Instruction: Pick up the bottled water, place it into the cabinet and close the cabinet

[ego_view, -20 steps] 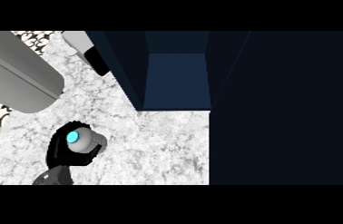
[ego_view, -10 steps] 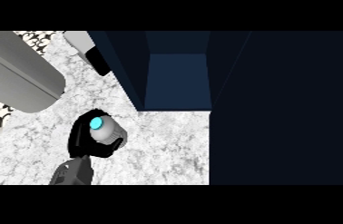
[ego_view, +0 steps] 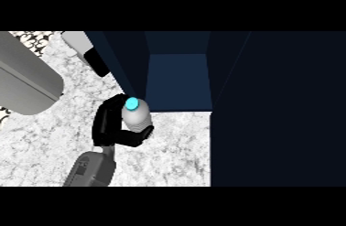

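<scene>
Desk (ego_view: 61, 142): white and grey speckled stone top, filling the view's left and lower middle.
Cabinet (ego_view: 179, 81): dark blue, stands on the desk at the upper middle, its open compartment facing the desk's bare part.
Cabinet door (ego_view: 277, 110): dark panel covering the view's right side, bordering the desk's right edge.

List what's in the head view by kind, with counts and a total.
Bottles: 1, bottle with a cyan cap, held in a hand
Hands: 1, that one
Forearms: 1, forearm
Cabinets: 1, cabinet, open
Counters: 1, counter
Total: 5
</scene>
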